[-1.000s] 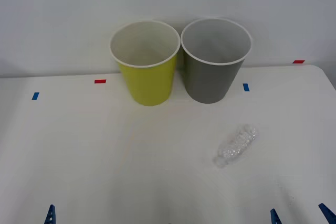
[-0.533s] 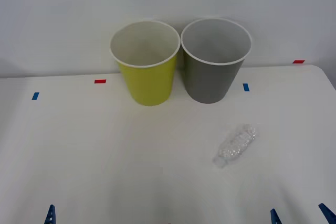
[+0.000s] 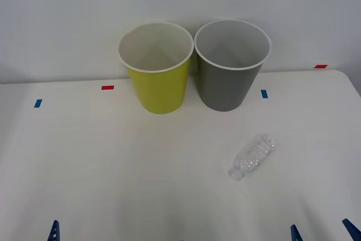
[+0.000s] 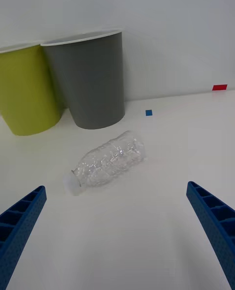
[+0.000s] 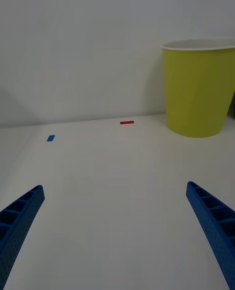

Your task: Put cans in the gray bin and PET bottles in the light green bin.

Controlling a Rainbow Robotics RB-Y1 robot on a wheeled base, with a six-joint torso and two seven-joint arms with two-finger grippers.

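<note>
The PET bottle [image 3: 254, 156] lies on its side at the worktop's [image 3: 113, 156] lower right, so the spread-open right claw [image 4: 117, 231] should straddle its wrinkly middle gently before lifting toward the light green bin [image 3: 156, 66], upper centre; the left claw [image 5: 117, 231] waits released.

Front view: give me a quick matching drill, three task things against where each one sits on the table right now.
Things:
1. green bin
2. gray bin
3. bottle

Places:
A. lying on its side, nearer the robot, on its right
B. upright at the back, left one of the pair
C. upright at the back, right one of the pair

Pairs: 1-B, 2-C, 3-A
</note>
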